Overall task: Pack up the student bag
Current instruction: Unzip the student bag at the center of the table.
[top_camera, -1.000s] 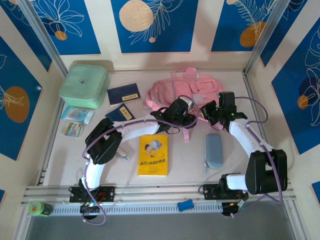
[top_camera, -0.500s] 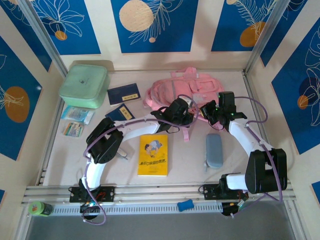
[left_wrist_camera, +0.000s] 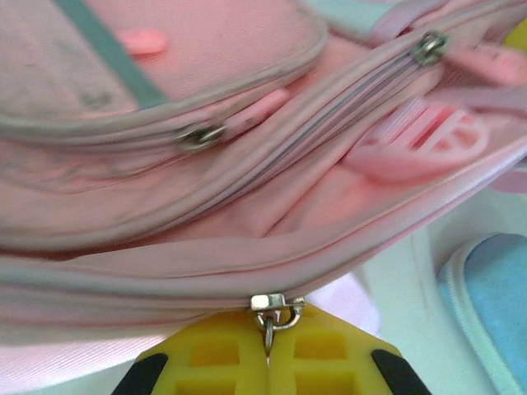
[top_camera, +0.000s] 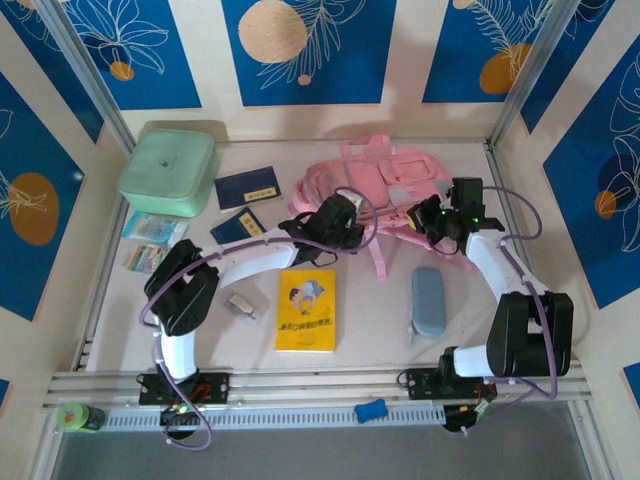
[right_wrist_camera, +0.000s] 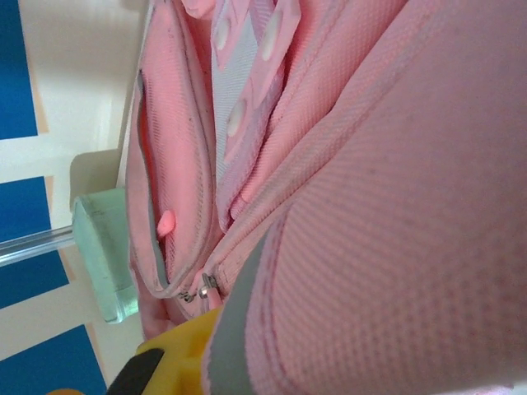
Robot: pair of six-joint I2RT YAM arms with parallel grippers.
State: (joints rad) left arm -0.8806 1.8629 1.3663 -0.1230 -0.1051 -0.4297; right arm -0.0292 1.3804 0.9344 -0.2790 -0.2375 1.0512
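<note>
Reaching inward, both arms: L tool (left_wrist_camera: 268,362) pinches zip pull (left_wrist_camera: 276,309), R tool (top_camera: 430,220) clamps student bag (top_camera: 385,180) edge.

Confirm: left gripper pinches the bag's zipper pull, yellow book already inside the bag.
No: the top view shows the yellow book on the table, outside the bag. The left gripper does pinch the zipper pull.

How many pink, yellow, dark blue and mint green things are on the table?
Pink: 1, the student bag
Yellow: 1, the book
Dark blue: 2, the far booklet and the near booklet
Mint green: 1, the box
Total: 5
</note>
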